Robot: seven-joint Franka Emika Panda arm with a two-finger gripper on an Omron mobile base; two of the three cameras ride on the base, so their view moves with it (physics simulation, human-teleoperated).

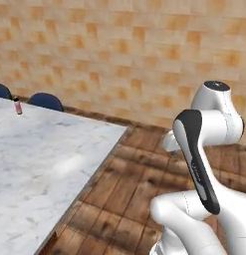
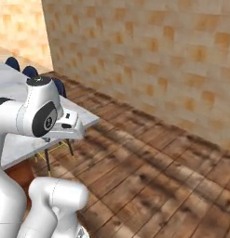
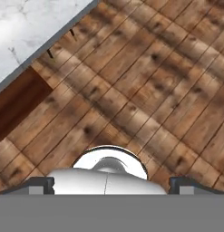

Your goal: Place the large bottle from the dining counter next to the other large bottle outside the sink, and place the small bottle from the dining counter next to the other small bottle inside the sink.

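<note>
Left base view: small bottle (image 1: 17,105) upright near far edge of marble surface (image 1: 50,164), untouched. Fingers (image 3: 111,185) spread wide, empty, over wooden floor (image 3: 149,86) off the surface's corner. Both placements seemingly left; nothing delivered yet.

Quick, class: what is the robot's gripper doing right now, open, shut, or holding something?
Gripper: open, jaws spread wide, holding nothing; it points down at the wooden floor.

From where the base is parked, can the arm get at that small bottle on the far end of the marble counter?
Probably not. The small bottle stands far across the marble counter, while the open gripper hangs over wooden floor.
</note>
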